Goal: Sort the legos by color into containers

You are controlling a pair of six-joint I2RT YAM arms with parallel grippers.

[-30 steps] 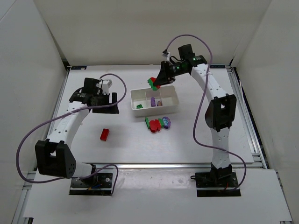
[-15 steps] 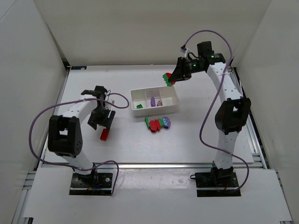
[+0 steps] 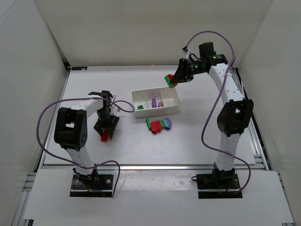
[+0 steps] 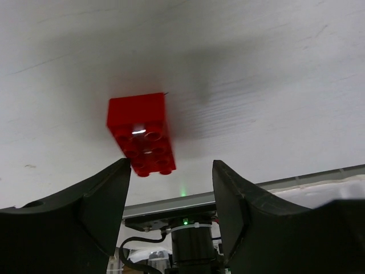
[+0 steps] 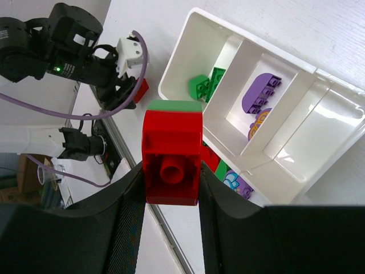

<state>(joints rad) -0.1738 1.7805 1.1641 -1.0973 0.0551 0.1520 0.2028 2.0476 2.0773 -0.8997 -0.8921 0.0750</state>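
Left gripper (image 4: 171,166): low over the bench (image 3: 141,146), jaws apart, wider than a brick, holding nothing.
Red brick (image 4: 141,132): flat on the bench just ahead of the left gripper, its near end reaching the gap between the fingers.
Right gripper (image 5: 171,169): raised in the air, clamped on a red-and-green stack (image 5: 171,137).
Tray (image 5: 182,51): below the right gripper, past its fingertips; green bricks (image 5: 205,84) in the end compartment, purple pieces (image 5: 259,94) in the middle one.
Loose pile (image 3: 159,125): on the bench beside the tray, between the two grippers.
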